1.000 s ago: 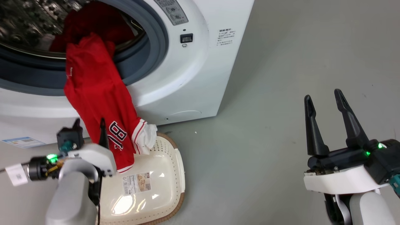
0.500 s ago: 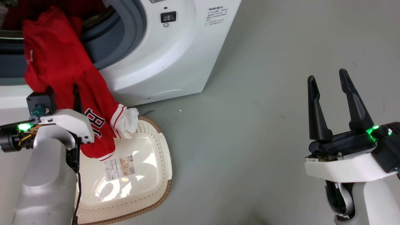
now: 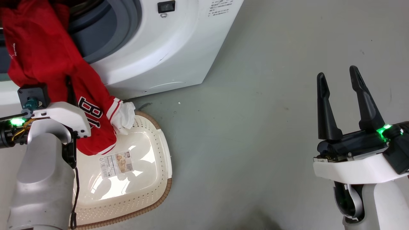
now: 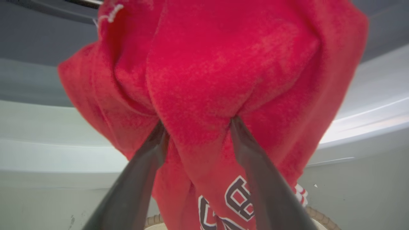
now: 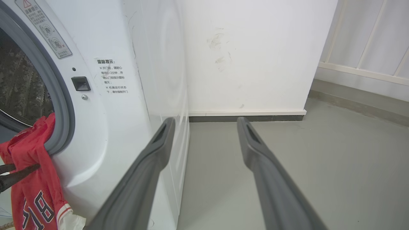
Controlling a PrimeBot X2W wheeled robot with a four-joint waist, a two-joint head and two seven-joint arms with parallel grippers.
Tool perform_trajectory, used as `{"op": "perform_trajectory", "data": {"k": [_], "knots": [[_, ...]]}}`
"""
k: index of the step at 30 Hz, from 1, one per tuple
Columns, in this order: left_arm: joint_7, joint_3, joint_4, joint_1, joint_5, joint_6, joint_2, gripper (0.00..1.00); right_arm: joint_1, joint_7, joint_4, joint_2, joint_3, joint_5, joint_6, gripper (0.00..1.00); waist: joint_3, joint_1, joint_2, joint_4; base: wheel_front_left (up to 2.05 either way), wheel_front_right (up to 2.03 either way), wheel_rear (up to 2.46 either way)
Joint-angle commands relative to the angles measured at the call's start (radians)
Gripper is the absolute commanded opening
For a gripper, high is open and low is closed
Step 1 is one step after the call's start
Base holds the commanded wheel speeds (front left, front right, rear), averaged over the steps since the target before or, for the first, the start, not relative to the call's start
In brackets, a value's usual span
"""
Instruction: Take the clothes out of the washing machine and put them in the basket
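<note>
The clothes, a red jersey [image 3: 48, 54] with black-and-white lettering and a white sleeve end, hang out of the washing machine [image 3: 153, 57] over its grey port rim [image 3: 124, 28]. The hem rests in the cream basket [image 3: 159, 198] on the floor below. My left gripper [image 4: 198, 123] is closing on a bunched fold of the jersey [image 4: 223, 73], with fabric puckered at both fingertips. Far to the right, above bare floor, my right gripper [image 3: 338, 76] stands open and holds nothing. In the right wrist view this gripper [image 5: 204, 123] points past the washing machine [image 5: 121, 105], and the jersey [image 5: 28, 179] hangs at the left edge.
The basket has a brown woven rim and a label sticker [image 3: 116, 163] on its bottom. Grey floor [image 3: 255, 127] stretches between the washer and my right arm. A white wall [image 5: 249, 54] with a dark skirting stands behind the machine.
The whole head view has shifted, so the washer and basket sit further up and left. My left gripper has begun to close on the jersey. The right gripper stays open.
</note>
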Motion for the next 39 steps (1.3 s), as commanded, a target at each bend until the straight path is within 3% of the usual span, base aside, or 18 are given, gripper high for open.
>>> {"op": "perform_trajectory", "data": {"k": [1,15,25,39], "knots": [[-0.008,0.004,-0.015,-0.032,0.002,-0.003,0.002,0.0,-0.011,-0.002,0.002,0.0,-0.001,0.005,-0.001,1.0,-0.004,-0.0001,0.0,0.003,0.0,0.0,0.0],[-0.005,0.011,-0.032,0.063,0.0,-0.023,-0.038,0.0,0.018,-0.002,0.019,0.0,-0.001,-0.008,-0.001,1.0,-0.078,-0.0001,0.0,0.027,0.0,0.0,0.0],[-0.005,0.047,-0.17,0.222,-0.001,-0.037,-0.082,0.0,0.073,-0.002,0.039,0.0,-0.002,-0.025,-0.001,1.0,-0.201,-0.0001,0.0,0.053,0.0,0.0,0.0],[-0.005,-0.007,-0.364,0.494,0.051,-0.091,-0.162,0.0,0.186,-0.002,0.061,0.0,-0.015,-0.051,-0.001,1.0,-0.362,-0.0001,0.0,0.096,0.0,0.0,0.0]]}}
